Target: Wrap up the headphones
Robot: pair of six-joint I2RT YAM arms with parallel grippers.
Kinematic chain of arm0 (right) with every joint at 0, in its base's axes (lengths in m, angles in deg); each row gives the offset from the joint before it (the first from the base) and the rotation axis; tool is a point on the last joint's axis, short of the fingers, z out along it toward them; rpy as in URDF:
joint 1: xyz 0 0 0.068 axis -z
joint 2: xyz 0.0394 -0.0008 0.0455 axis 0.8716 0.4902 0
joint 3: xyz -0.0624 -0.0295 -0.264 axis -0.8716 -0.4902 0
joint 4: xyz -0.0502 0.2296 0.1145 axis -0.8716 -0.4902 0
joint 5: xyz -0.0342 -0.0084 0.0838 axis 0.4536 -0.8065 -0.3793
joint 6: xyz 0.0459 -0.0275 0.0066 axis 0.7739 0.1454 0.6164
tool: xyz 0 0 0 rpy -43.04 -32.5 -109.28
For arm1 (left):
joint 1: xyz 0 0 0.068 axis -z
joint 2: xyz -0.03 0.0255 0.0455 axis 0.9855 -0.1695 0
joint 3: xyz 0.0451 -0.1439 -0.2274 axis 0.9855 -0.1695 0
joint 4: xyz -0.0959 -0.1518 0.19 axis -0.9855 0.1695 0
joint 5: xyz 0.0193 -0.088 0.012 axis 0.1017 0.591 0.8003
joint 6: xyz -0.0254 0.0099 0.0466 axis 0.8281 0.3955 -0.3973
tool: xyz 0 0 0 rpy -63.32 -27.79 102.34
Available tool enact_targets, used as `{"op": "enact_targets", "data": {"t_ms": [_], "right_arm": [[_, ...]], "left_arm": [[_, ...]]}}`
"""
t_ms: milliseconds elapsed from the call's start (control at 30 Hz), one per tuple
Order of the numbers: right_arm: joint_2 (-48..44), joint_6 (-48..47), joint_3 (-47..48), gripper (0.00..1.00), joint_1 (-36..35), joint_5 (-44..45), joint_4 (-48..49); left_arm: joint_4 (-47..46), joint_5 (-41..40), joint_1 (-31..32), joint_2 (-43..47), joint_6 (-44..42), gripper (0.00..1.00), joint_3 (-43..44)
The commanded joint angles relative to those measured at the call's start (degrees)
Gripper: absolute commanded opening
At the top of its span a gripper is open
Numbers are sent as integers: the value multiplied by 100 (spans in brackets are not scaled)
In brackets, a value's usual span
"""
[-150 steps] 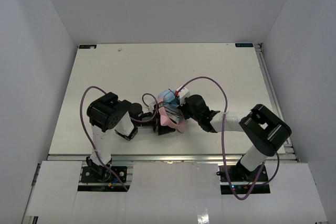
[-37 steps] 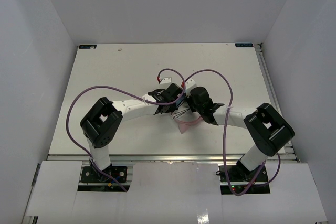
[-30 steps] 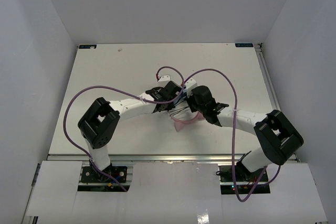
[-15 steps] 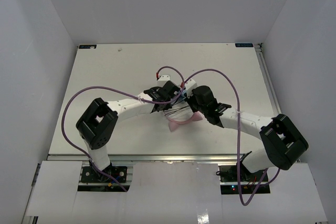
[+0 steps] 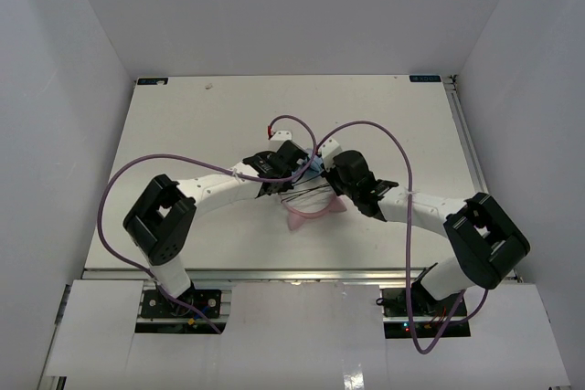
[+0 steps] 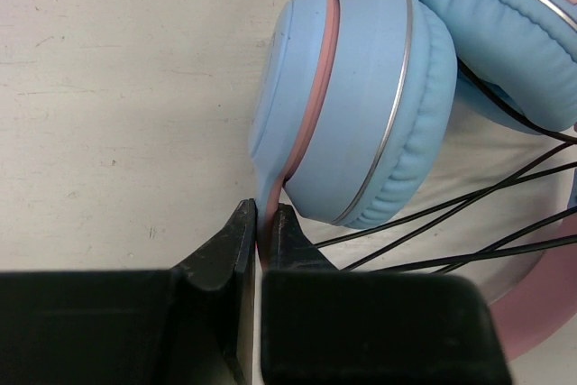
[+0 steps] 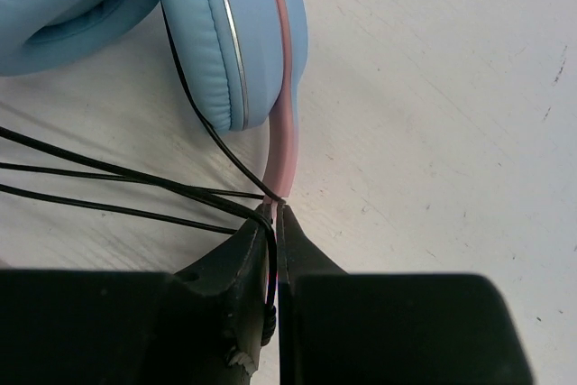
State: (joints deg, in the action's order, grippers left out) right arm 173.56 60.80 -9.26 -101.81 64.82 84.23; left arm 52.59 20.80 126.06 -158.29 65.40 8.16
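Since the earliest frame your left arm has stretched out to mid-table. The headphones (image 5: 309, 210) now lie on the table (image 5: 201, 116) between both wrists. Left gripper (image 6: 260, 219) is pinched tight on the pink band (image 6: 270, 191) below an ear cup (image 6: 361, 87). Right gripper (image 7: 275, 210) is pinched on the opposite band end, with the cord (image 7: 90, 171) caught alongside. Risk: pulling the arms apart could strain the band or snag loose cord strands. No containers in view.
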Motion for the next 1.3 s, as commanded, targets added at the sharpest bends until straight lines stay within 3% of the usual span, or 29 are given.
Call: {"op": "enact_targets", "data": {"t_ms": [0, 667, 1267], "right_arm": [[53, -140, -5, 11, 144, 858, 414], [489, -90, -48, 16, 144, 1179, 542], [458, 284, 17, 20, 170, 692, 303]], "left_arm": [[405, -288, -158, 439, -342, 0, -102], [431, -244, -198, 735, -500, 0, -269], [502, -151, -310, 1010, -371, 0, -294]]}}
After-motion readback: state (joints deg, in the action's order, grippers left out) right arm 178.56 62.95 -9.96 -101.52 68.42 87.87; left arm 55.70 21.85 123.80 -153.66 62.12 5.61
